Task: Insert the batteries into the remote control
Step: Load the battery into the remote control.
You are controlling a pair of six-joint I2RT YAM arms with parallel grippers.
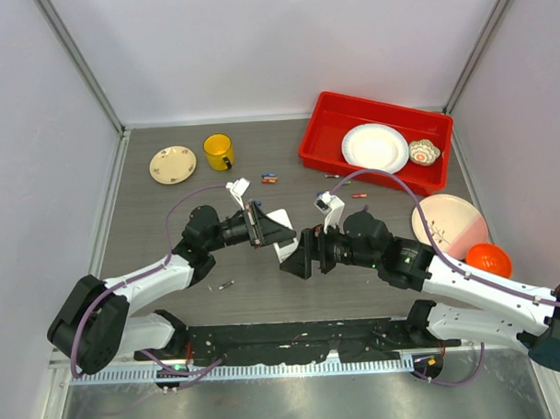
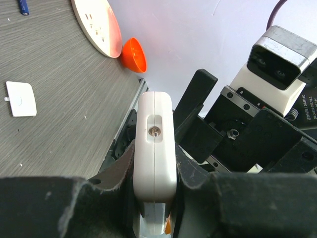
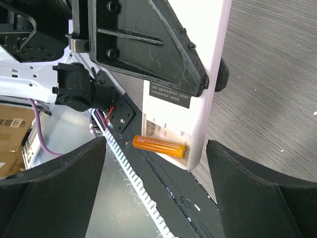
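The left gripper (image 1: 261, 225) was clamped on the remote control (image 2: 154, 148). Its black pads pressed both flat sides, so in the left wrist view only the narrow end of the handset showed and the rest was buried between them.

The right gripper (image 1: 299, 255) hung just beside the remote control's other end with its two fingers (image 3: 52, 191) spread wide, touching nothing. Between them the remote control's open compartment faced the right wrist camera, with an orange battery (image 3: 159, 145) lying in the slot nearest the end. A black pad of the left gripper covered most of the back above it.

From above, the left gripper hid the middle of the remote control, but both white ends showed. A small white cover (image 2: 21, 99) lay flat on the table (image 2: 64, 148), apart from the remote control. Loose batteries (image 1: 268, 179) lay beyond the remote control, well apart and too small to count. A small grey sliver (image 1: 226, 285) on the remote control's near side could not be made out.
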